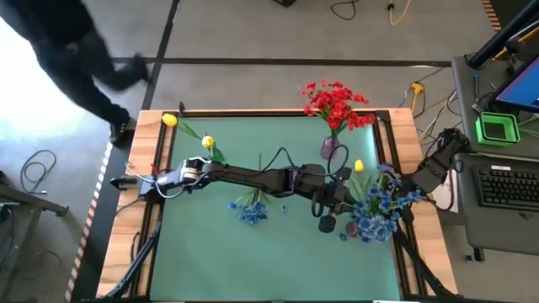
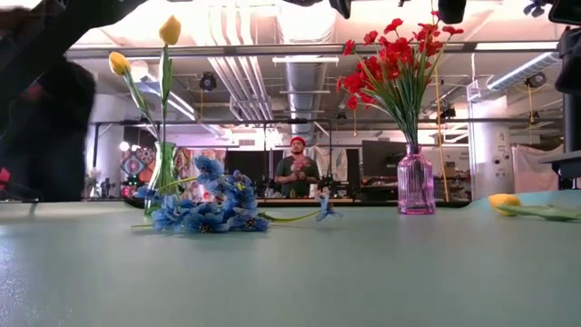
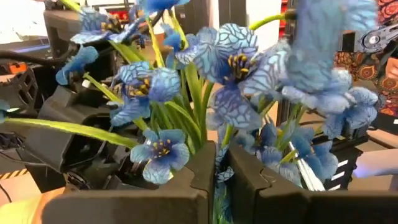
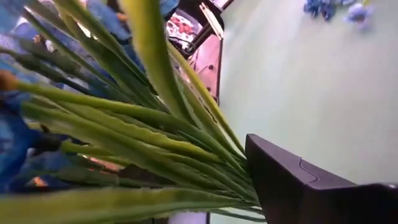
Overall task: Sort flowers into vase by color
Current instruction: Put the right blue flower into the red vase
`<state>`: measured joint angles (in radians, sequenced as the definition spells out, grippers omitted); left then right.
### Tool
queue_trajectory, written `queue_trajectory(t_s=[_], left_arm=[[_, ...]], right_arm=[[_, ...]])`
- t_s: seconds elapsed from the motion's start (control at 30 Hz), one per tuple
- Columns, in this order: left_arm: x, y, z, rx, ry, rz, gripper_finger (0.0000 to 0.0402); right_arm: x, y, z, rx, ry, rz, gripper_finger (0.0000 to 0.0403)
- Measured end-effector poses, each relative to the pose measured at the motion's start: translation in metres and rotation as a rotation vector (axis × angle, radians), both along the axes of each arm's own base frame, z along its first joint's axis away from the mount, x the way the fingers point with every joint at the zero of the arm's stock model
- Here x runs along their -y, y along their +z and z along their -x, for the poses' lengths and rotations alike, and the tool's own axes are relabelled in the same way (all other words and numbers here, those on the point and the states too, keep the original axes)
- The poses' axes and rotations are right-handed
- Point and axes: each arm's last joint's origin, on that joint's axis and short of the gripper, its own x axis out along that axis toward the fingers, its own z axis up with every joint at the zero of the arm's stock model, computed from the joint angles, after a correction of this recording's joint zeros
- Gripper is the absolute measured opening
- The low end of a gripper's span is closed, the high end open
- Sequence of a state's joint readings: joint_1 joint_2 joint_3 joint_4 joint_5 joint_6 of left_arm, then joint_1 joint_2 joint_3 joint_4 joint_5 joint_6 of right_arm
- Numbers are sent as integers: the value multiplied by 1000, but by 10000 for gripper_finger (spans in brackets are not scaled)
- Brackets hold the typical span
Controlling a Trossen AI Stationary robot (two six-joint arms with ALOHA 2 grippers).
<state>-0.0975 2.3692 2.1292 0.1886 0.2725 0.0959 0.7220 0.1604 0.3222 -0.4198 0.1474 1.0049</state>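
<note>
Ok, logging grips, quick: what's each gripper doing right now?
Left gripper: shut on a blue flower stem.
Right gripper: closed on a bunch of green stems.

Blue flowers (image 3: 211, 93) on green stems (image 3: 186, 118) fill the left wrist view, crowded just past the left gripper (image 3: 217, 180). Its two dark fingers (image 3: 155, 199) stand pressed together, and a thin stem seems pinched between them, though the blooms hide the contact.
</note>
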Motion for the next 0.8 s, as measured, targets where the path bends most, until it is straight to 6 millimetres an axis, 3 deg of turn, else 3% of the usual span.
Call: queue_trajectory(t_s=[0.23,0.63,0.8], left_arm=[[8,-5,0,-1,-15,-23,11],[12,-6,1,17,-26,-67,11],[13,-6,1,16,-26,-67,11]], right_arm=[[0,0,0,-33,-16,-53,178],[3,8,0,119,-55,143,178],[2,11,1,137,16,144,178]])
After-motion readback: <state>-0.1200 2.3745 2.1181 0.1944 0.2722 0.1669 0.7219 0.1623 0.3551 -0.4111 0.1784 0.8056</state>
